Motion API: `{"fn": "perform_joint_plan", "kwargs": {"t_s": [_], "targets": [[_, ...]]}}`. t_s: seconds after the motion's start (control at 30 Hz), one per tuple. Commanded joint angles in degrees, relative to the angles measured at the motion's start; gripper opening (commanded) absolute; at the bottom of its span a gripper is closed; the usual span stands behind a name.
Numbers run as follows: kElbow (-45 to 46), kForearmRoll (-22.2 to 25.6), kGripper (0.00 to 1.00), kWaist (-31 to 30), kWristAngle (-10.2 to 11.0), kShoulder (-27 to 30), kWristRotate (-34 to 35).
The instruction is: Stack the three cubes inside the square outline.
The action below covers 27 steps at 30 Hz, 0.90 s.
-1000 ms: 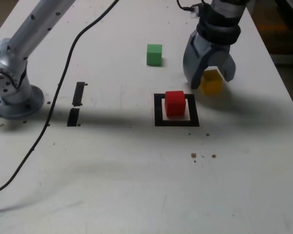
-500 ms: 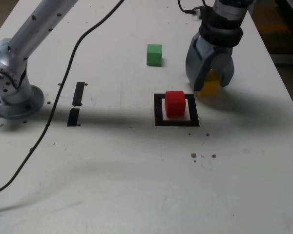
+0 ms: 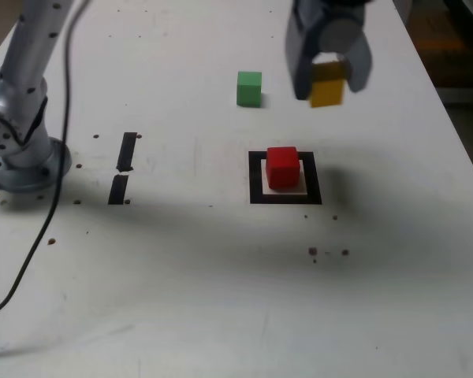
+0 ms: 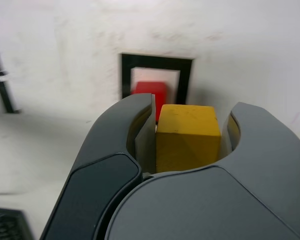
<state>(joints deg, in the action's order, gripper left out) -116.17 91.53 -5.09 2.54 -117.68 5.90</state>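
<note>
The grey claw [image 3: 329, 79] is clamped on the small matte yellow cube [image 3: 327, 85], held clear above the white tabletop [image 3: 221, 299]. The red cube [image 3: 283, 167] sits inside the black square outline [image 3: 256, 177]; the green cube [image 3: 249, 88] rests well apart, nothing between.

arm [image 3: 31, 47] cut off — gripper [image 3: 329, 75] blurred

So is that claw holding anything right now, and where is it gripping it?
Yes. The gripper holds the yellow cube, its two fingers pressed on opposite side faces, and the cube is lifted clear of the table.
</note>
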Motion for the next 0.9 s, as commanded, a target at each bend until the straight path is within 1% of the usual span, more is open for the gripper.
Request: {"fn": "perform_joint_plan", "kwargs": {"t_s": [0.0, 0.1, 0.2, 0.33, 0.53, 0.87], "targets": [[2.48, 0.96, 0.26, -1.48, -0.05, 2.38, 0.97], [6.74, 0.78, 0.26, -3.62, -0.18, 3.94, 2.88], [10.20, -0.14, 0.26, -5.20, -0.61, 4.04, 4.80], [12.38, -1.72, 0.27, -6.24, -1.03, 3.49, 6.53], [14.04, -3.24, 0.27, -6.40, -1.17, 3.08, 7.08], [19.00, -10.24, 0.27, -5.42, -1.81, 1.35, 6.59]]}}
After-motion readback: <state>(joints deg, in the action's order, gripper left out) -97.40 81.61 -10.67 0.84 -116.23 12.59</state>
